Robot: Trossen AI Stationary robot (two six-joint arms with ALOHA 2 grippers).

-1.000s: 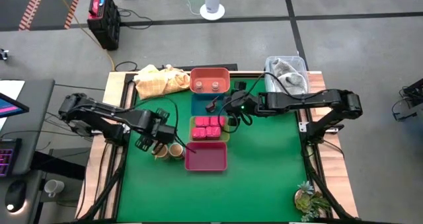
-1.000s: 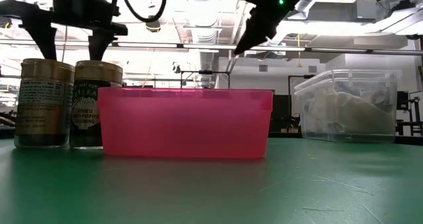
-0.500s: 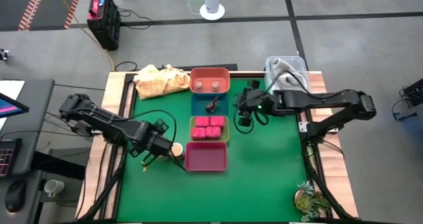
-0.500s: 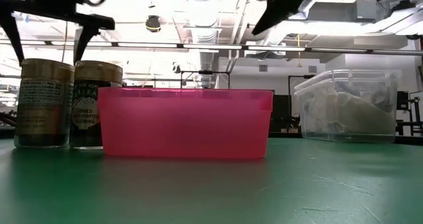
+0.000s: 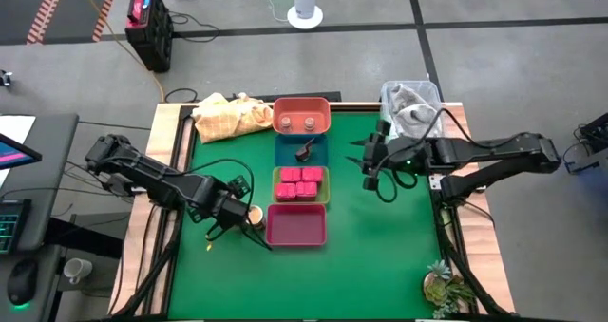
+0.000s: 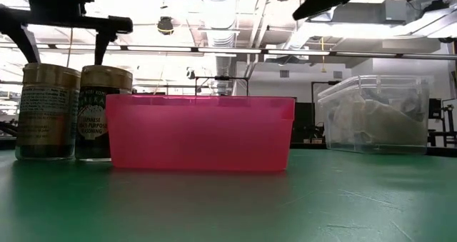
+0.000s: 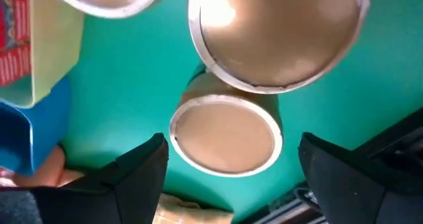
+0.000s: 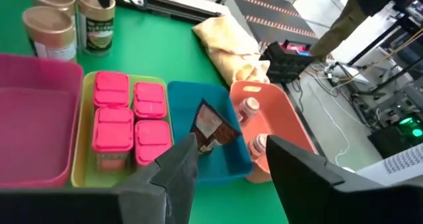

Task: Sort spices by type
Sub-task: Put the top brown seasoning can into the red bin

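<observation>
"Where are the tubs it's meant to sort?"

"Three tan tubs (image 7: 225, 141) stand upright on the counter (image 5: 380, 246), packed close together just beside the magenta tray (image 5: 296, 225), which is empty. The left arm (image 5: 180, 184) hangs right over them, its jaws apart, holding nothing, one finger (image 7: 132, 174) on each side of a cream top."

"So it just drops and squeezes?"

"I'd be careful. The tubs look to be touching, so there's little room for a finger between neighbours. I'd take the outermost one, come straight down, and close low on its wall, not on the lid."

"Then over the tray's wall?"

"Lift clear of the rim first, or it'll shove the tray. Set the tub down upright at one end, leaving space for the other two."

"And the other arm?"

"The right jaws are apart and empty, above bare counter beside the tray of pink blocks (image 5: 300, 184), well out of the way."
</observation>
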